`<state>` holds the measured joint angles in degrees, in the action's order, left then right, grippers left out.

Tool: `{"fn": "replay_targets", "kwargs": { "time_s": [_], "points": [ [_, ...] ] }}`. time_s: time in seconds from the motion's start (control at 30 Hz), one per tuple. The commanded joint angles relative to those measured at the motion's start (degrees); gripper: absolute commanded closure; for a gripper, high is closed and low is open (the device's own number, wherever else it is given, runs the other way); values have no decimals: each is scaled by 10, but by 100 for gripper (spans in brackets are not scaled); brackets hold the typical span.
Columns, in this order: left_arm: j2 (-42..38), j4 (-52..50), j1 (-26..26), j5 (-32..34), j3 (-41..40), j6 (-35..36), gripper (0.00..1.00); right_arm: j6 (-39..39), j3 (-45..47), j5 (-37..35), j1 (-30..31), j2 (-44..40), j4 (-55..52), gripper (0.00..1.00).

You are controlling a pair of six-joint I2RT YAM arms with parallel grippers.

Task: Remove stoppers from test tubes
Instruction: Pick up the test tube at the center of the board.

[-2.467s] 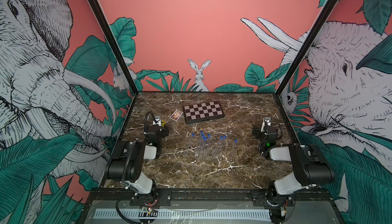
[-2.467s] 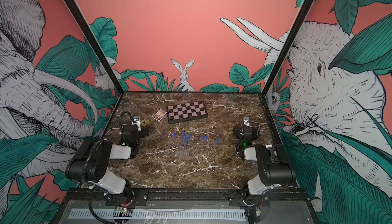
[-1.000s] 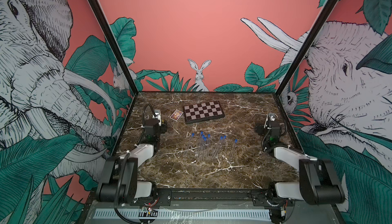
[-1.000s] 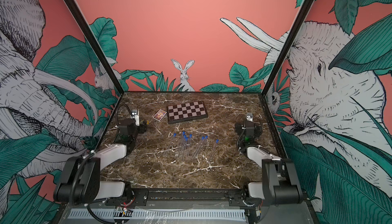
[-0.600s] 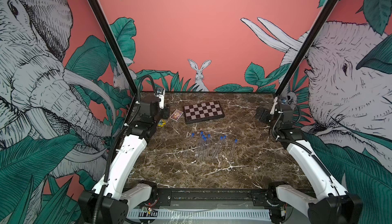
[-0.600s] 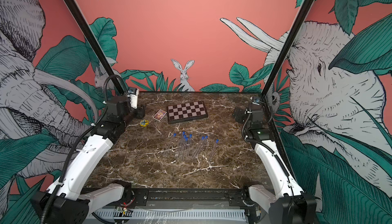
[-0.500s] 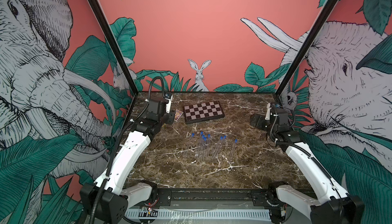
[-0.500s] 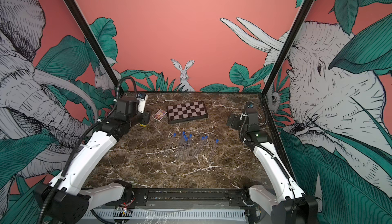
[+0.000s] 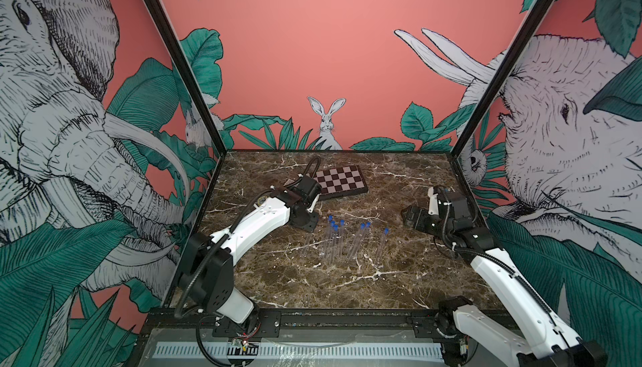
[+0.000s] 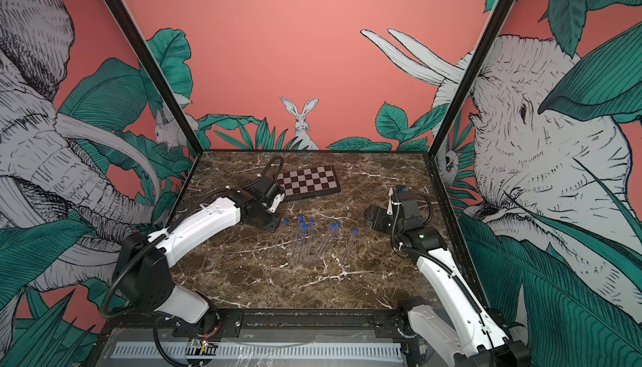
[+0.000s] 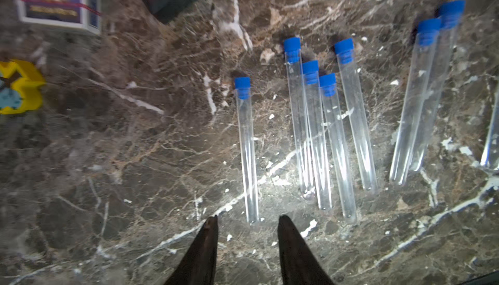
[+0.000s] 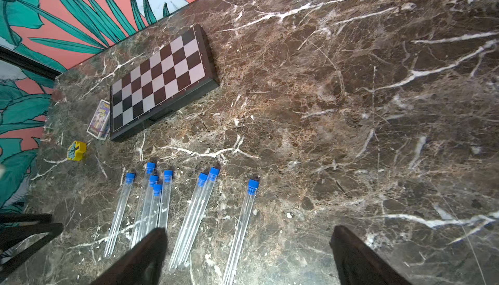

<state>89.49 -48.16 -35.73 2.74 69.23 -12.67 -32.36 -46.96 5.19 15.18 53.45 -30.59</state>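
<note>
We are looking at eight test tubes (image 12: 164, 205) lying flat on the brown marble table (image 12: 351, 108). They are long, thin and clear, so we are seeing the table right through them. Each one is wearing a little bright blue cap, and these stoppers (image 12: 168, 174) are all sitting in their tubes. The blue ends are pointing toward the back wall, and the round ends are pointing toward the front. The left tube (image 12: 118, 216) is lying alone. Next to it, a bunch of four (image 12: 145, 208) is lying close together. Then a pair (image 12: 189, 221) is lying side by side, touching. The right tube (image 12: 240, 229) is lying alone.
</note>
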Motion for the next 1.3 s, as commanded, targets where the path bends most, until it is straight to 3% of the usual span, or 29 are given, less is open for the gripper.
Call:
{"fn": "replay_targets", "kwargs": {
  "time_s": [0.0, 0.23, 0.47, 0.67, 1.03, 1.27],
  "points": [
    [32, -33, -4, -15, 26, -39, 62, -15, 7, 9, 4, -1, 8, 13],
    [85, 4, -4, -29, 19, -57, 64, -40, 30, 36, 3, 7, 39, 20],
    [123, 23, -3, -37, 18, -62, 64, -39, 31, 36, 3, 15, 41, 20],
    [129, 16, 1, -7, 17, -59, 62, -40, 33, 32, 3, 16, 41, 19],
    [149, 27, 18, -48, 0, -42, 62, -41, 38, 27, 3, 22, 47, 19],
    [158, 29, 21, -53, -3, -38, 68, -43, 42, 24, 3, 20, 51, 19]
  ]
}}
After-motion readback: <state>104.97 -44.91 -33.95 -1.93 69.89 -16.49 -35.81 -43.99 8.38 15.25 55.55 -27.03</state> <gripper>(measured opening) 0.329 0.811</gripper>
